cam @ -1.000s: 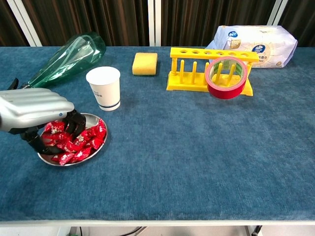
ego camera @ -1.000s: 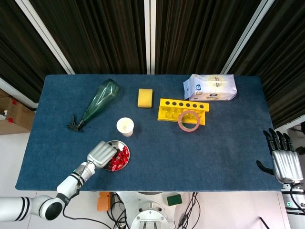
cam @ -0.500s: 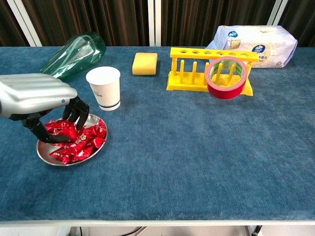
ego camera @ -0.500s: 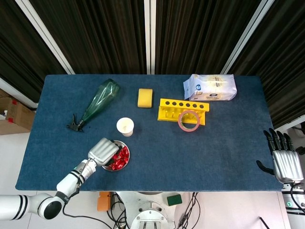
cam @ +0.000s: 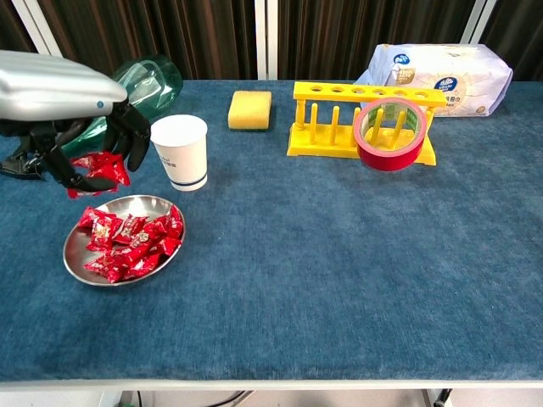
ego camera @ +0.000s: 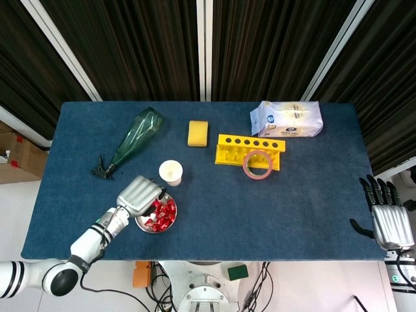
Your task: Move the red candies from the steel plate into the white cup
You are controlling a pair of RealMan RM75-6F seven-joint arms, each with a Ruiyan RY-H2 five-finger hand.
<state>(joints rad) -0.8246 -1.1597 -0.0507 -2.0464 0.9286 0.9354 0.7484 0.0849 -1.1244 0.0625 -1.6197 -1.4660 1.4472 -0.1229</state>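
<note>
Plate sits nearest on the table, candies still heaped in it. Left hand hangs above the plate's far edge, pinching a candy, the cup just to its right and slightly beyond. Half a second ago it was down in the pile; now lifted clear. Right hand idles open at the right table edge, unchanged.
</note>
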